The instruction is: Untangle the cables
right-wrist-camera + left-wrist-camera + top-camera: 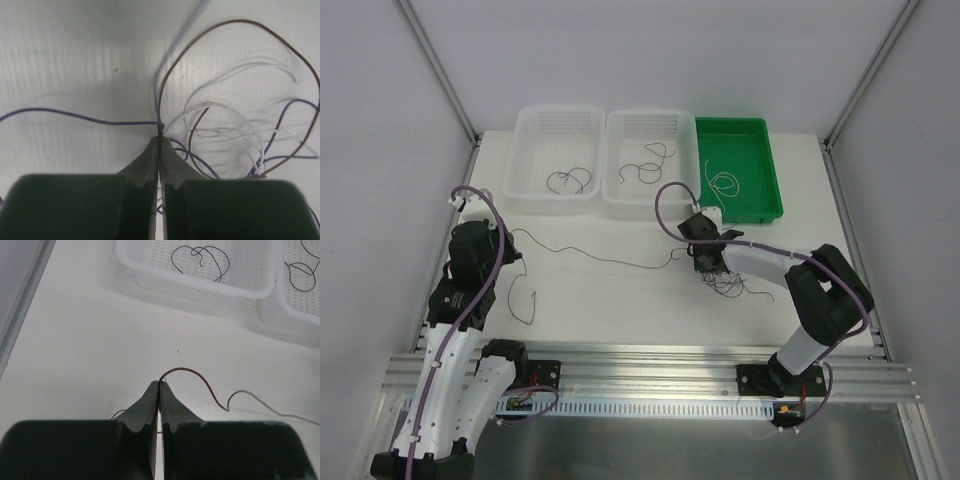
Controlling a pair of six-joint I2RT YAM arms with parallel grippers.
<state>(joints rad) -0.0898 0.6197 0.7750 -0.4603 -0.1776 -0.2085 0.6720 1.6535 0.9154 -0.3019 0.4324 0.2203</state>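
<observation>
My left gripper is shut on a thin brownish cable. That cable runs right across the white table toward the right gripper, and its other end curls down beside the left arm. My right gripper is shut on strands at the edge of a tangled clump of cables. In the right wrist view a purple strand and a brown strand meet at the fingertips, with white, brown and purple loops to the right.
Two white mesh baskets and a green tray stand at the back, each with a loose cable inside. The left basket shows at the top of the left wrist view. Aluminium rails border the table.
</observation>
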